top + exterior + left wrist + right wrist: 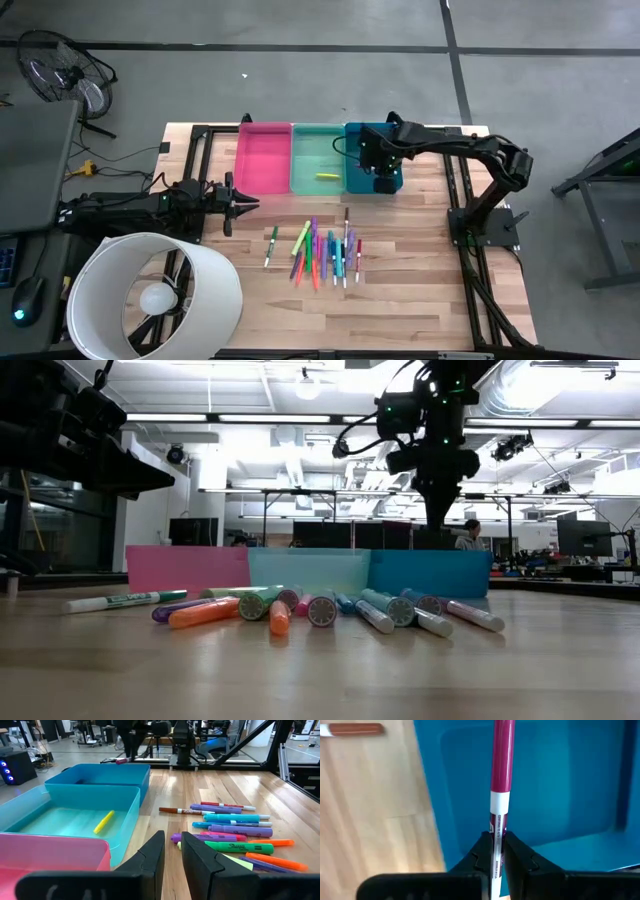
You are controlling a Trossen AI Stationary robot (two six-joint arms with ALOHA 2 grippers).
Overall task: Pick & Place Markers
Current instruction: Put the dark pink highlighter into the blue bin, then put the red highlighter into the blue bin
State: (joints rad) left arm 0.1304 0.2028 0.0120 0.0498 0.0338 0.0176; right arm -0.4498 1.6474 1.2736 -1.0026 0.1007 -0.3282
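Right pincer [496,851] clenched on magenta marker [502,765], held over blue bin [372,180]. Left pincer [172,851] held nothing, fingers slightly parted, waiting at bench's left edge. Remaining markers [320,255] lay clustered mid-bench; yellow marker [326,177] in green bin [316,140]. Judgement: markers light, rigid, smooth, prone to roll. Grip mid-barrel, across axis.

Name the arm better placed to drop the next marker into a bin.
Right. The right gripper is shut on a magenta marker directly above the blue bin. The left gripper holds nothing, beside the pink bin.
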